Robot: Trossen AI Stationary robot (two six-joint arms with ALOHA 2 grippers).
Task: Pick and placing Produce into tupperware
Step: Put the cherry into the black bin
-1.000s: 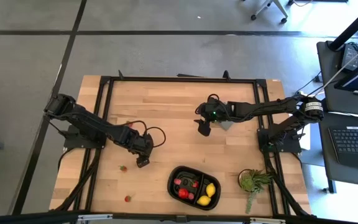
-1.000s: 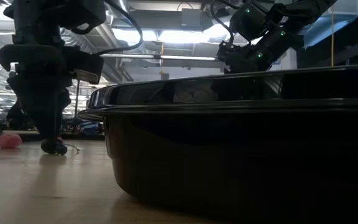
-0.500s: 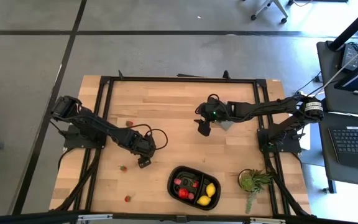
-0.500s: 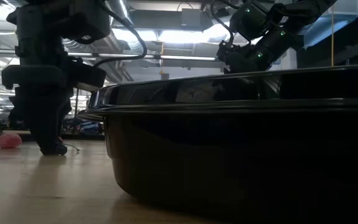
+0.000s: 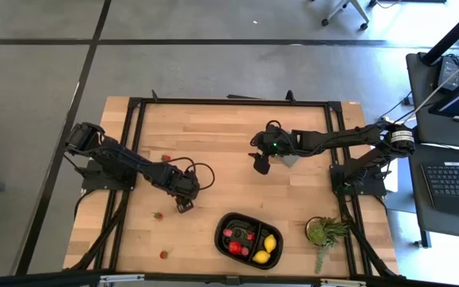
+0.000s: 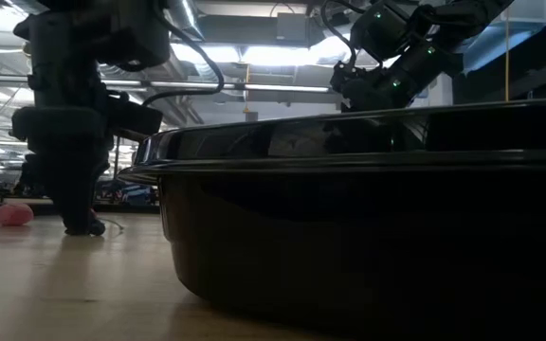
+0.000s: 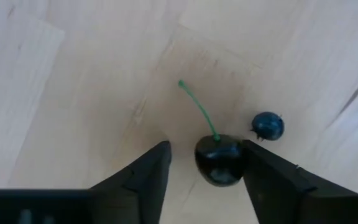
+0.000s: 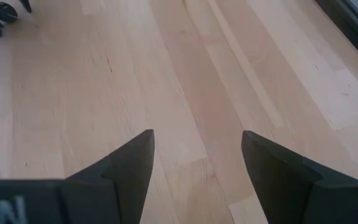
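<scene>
Table top [image 5: 229,135] – pale butcher-block wood, matt, visible grain and plank seams. Frame [image 5: 138,143] round it looks like black metal. Tupperware [image 5: 223,236] – black plastic, glossy, catches reflections along rim in low view. Dark cherry [image 7: 219,159] has smooth shiny skin, thin green stem; blueberry [image 7: 267,126] beside it duller. Left gripper fingers [image 7: 145,177] matt black, plasticky.

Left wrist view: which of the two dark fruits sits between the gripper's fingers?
The dark cherry with the green stem; the smaller blueberry lies beside it, outside the open left gripper.
</scene>
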